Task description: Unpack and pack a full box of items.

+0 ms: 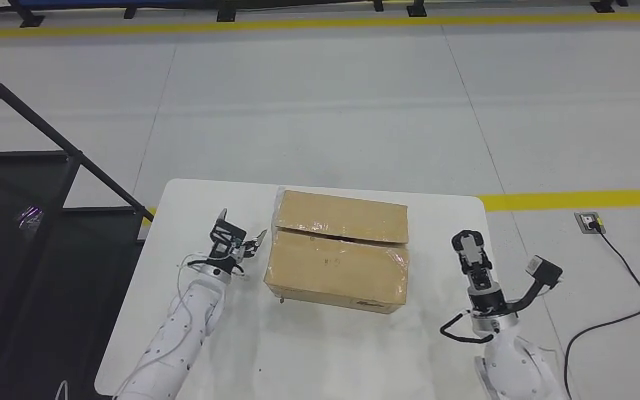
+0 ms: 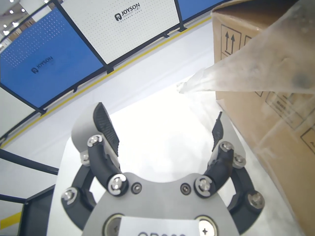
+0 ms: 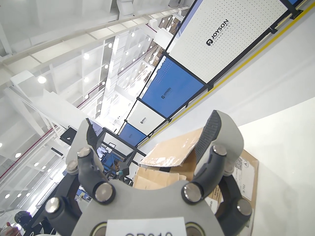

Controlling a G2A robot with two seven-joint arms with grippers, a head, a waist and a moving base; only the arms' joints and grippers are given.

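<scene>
Setting: Pale shop floor [image 1: 330, 100] with yellow lines is stretching out behind a white bench [image 1: 200, 220], and blue and white perforated panels [image 2: 118, 25] are fencing the area.
Left pincer: the left pincer [image 1: 238, 243] [image 2: 160, 114] is hovering with its fingers spread and nothing between them, just beside the box's left side, over the bench's left half.
Right pincer: the right pincer [image 1: 468, 248] [image 3: 151, 121] is likewise gaping and carrying nothing, near the bench's right edge, apart from the box.
Box: the box [image 1: 335, 262] [image 2: 231, 25] is sitting mid-bench, toward the far edge, with its top flaps meeting along a seam and one flap [image 3: 169, 152] lifting slightly.
Tape: a clear tape strip [image 2: 246, 79] is sticking loose off the box's left side.
Handling: being full, it is probably weighing a fair bit. The cardboard walls are looking stiff, the flaps bendable and the tape slick.
Hold: taking a flap by its free edge at the seam is looking the safest way to open it.
Print: upright arrow symbols [image 2: 230, 41] are showing on the left side and a white label [image 3: 242, 170] with a code square on the right. The panels are carrying a logo.
</scene>
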